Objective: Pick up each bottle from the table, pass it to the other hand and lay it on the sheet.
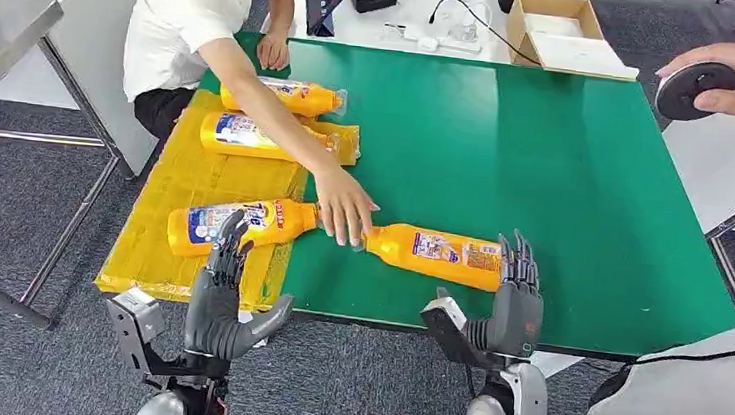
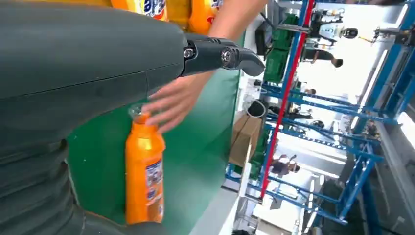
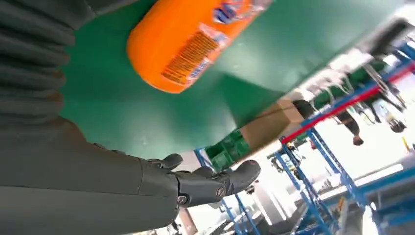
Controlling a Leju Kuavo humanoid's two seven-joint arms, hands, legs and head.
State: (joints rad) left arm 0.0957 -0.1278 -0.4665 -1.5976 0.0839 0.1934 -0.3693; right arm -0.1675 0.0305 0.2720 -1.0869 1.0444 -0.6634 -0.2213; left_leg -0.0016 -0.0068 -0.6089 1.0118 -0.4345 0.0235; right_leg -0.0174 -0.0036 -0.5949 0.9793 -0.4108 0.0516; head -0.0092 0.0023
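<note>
Three orange bottles lie on the yellow sheet (image 1: pixel 155 239): one at the far end (image 1: pixel 288 96), one in the middle (image 1: pixel 254 135), one nearest me (image 1: pixel 242 224). A fourth orange bottle (image 1: pixel 435 254) (image 2: pixel 144 181) (image 3: pixel 195 44) lies on the green table (image 1: pixel 549 153), and a person's hand (image 1: pixel 343 207) (image 2: pixel 171 103) rests on its cap end. My left hand (image 1: pixel 221 290) (image 2: pixel 98 58) is open at the near edge of the sheet, fingertips by the nearest bottle. My right hand (image 1: pixel 507 305) (image 3: pixel 147 181) is open, its fingers in the air near the base of the fourth bottle without gripping it.
A person in a white shirt (image 1: pixel 185 11) leans in from the table's far left corner. Another person's hand holds a dark round disc (image 1: pixel 695 88) at the upper right. A cardboard box (image 1: pixel 555 28) stands behind the table; a grey-clad person (image 1: pixel 687 406) stands at my right.
</note>
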